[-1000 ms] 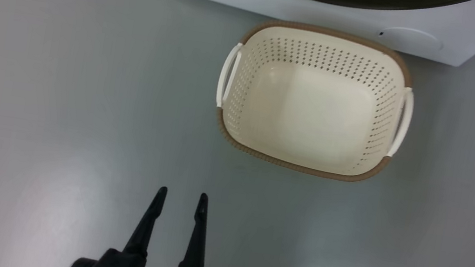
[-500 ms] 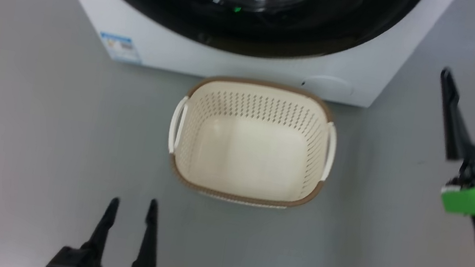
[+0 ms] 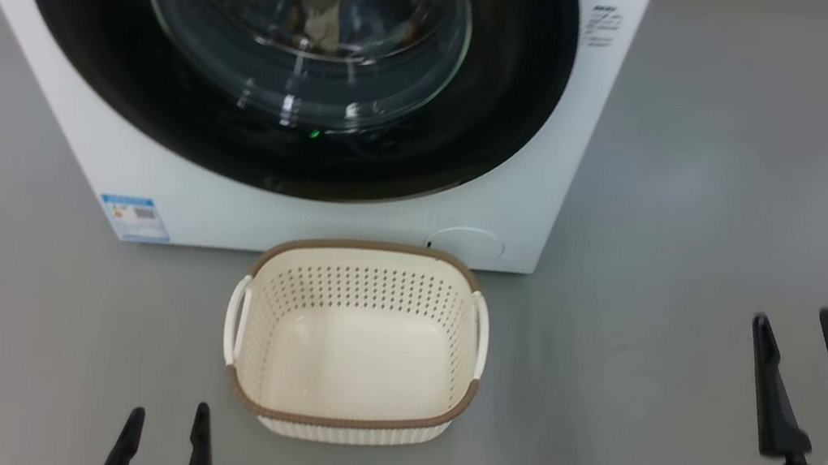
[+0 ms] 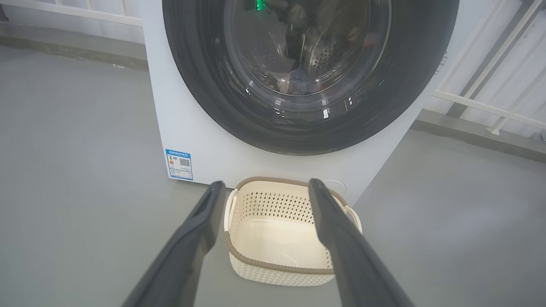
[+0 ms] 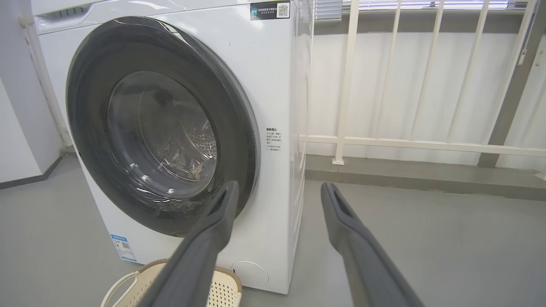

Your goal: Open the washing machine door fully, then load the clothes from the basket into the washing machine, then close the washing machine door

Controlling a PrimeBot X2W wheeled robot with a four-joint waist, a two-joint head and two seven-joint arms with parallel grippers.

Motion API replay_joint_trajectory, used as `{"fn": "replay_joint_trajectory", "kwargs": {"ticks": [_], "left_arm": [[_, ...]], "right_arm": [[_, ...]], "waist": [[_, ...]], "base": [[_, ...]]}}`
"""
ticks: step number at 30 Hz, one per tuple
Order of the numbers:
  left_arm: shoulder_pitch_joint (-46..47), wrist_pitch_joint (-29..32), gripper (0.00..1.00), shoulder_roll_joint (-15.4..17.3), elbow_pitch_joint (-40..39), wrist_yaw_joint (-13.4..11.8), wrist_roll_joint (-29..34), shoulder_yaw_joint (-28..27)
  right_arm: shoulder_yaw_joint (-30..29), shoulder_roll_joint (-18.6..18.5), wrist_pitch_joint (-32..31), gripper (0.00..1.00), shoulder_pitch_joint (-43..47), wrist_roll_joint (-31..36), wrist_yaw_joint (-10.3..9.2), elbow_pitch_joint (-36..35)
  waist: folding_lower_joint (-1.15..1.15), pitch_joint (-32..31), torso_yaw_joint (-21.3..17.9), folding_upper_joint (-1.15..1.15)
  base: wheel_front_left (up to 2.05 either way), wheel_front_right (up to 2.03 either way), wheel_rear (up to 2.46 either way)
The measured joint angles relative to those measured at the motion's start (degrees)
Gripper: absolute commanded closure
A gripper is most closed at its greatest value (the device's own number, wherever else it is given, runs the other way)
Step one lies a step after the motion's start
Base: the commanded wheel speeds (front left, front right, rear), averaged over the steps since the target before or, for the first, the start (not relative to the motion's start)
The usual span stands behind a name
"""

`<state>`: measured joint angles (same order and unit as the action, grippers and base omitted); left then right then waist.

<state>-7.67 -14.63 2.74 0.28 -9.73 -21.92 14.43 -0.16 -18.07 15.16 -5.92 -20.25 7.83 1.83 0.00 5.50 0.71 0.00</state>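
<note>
The white washing machine (image 3: 536, 185) stands ahead, and its round black door (image 3: 523, 77) lies shut, flush with the front (image 5: 251, 128). Behind the glass (image 4: 298, 81) lie dim folds of cloth, likely the clothes. Before the washer on the floor sits the cream basket (image 3: 353, 423), with nothing in it (image 4: 273, 266). My left gripper (image 3: 163, 425) is open and empty, low and left of the basket. Well off to the basket's right, my right gripper (image 3: 794, 318) is open and empty. Along its fingers (image 5: 280, 186) I see the door's right edge.
Grey floor (image 3: 716, 187) stretches on both sides of the washer. A blue energy label (image 3: 135, 217) and a round service flap (image 3: 466, 242) mark its lower front. To the right of the washer runs a white railing (image 5: 426, 143) above a low kerb.
The head camera has tilted up, so the door and glass now show and the basket sits lower in the picture. My right gripper has come into view, fingers apart.
</note>
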Motion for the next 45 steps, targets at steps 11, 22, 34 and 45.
{"fn": "replay_joint_trajectory", "kwargs": {"ticks": [11, 22, 34, 45], "left_arm": [[-0.9, 0.0, 0.0, 0.0, 1.9, 1.5, 1.2, -1.6], [-1.7, 0.0, 0.0, 0.0, 2.2, 1.4, 2.1, -3.1], [-1.8, 0.6, 1.0, -0.2, 5.9, 1.8, -1.4, -2.6], [-1.7, 2.2, 1.0, 0.0, 6.9, 3.2, -8.3, -3.5]], "right_arm": [[-8.6, 4.4, 0.0, 0.0, 12.5, 4.7, 0.0, -1.2], [-8.5, 6.1, -0.3, 0.0, 13.0, 6.1, 0.0, -1.1], [-7.7, 8.8, -1.4, 1.0, 13.2, 2.6, 0.07, 3.5], [-7.6, 9.2, -3.1, 1.0, 12.9, -4.3, 0.07, 4.5]], "waist": [[0.0, -4.0, -4.3, 0.0], [0.0, -4.1, -5.3, 0.0], [0.03, -4.3, -4.9, 0.0], [0.01, -4.3, -4.5, 0.0]], "base": [[0.0, 0.0, 0.0], [0.0, 0.0, 0.0], [0.0, 0.0, 0.0], [0.0, 0.0, 0.0]]}}
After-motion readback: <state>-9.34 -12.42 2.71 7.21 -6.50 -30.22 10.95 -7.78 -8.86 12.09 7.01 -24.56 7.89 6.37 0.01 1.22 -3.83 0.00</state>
